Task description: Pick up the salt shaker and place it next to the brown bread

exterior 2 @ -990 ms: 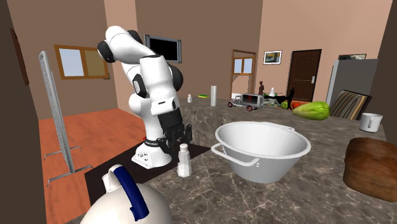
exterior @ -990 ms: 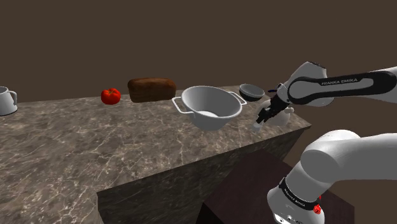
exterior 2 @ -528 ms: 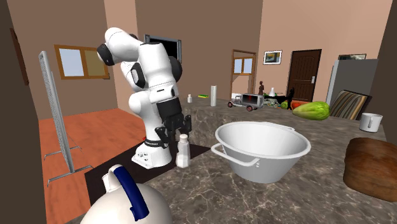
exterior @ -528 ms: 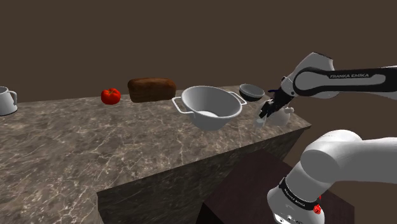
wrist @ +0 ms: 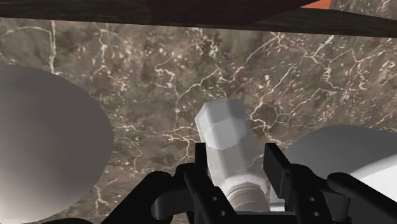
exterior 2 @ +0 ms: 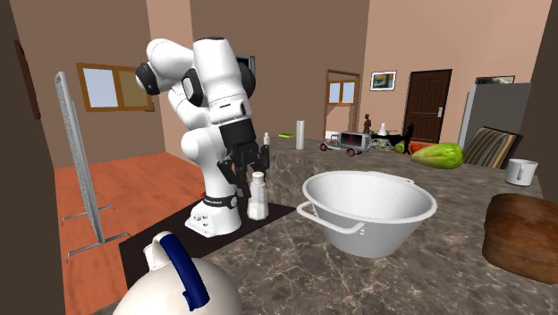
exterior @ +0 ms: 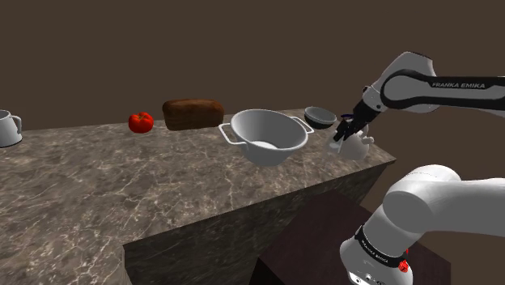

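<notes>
The salt shaker point(exterior 2: 257, 195), a white bottle with a lighter cap, hangs just above the marble counter point(exterior: 121, 186) near its corner. My gripper point(exterior 2: 249, 165) is shut on it from above. In the wrist view the two fingers point(wrist: 201, 163) clasp the salt shaker point(wrist: 226, 145) on both sides. In the shoulder view the gripper point(exterior: 345, 132) holds the salt shaker point(exterior: 337, 140) to the right of the big white bowl point(exterior: 267, 136). The brown bread point(exterior: 193, 113) lies far off at the counter's back edge, beyond the bowl.
A red tomato point(exterior: 141, 122) sits left of the bread. A small dark bowl point(exterior: 320, 117) stands behind the gripper. A white jug with a blue handle point(exterior 2: 179, 279) is close beside the shaker. A white mug point(exterior: 6, 128) stands at the far left. The counter's edge drops off just beneath the gripper.
The gripper has risen and moved toward the shoulder view's right with the salt shaker, which has left the counter.
</notes>
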Robot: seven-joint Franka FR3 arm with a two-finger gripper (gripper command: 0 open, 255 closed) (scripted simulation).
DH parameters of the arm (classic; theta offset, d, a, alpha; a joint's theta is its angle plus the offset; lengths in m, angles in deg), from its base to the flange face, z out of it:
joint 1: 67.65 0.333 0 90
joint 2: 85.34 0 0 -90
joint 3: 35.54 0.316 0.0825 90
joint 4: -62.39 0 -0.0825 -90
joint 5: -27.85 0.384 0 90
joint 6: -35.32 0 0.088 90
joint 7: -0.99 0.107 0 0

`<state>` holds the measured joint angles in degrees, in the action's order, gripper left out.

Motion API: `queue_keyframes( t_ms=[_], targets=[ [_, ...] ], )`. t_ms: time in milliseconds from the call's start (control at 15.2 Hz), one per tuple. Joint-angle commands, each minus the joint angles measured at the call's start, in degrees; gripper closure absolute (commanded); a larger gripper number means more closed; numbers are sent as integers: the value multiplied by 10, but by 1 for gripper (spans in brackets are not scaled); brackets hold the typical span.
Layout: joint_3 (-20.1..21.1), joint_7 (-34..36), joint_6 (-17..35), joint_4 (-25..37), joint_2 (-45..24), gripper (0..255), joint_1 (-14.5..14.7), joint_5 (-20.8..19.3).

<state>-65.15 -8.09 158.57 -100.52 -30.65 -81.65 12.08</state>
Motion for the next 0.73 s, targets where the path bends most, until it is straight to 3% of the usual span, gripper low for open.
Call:
queue_keyframes(
  t_ms=[0,660],
  targets=[
    [6,1,-18,15,4,255,3,5],
    [34,10,-98,83,17,255,15,28]
  ],
)
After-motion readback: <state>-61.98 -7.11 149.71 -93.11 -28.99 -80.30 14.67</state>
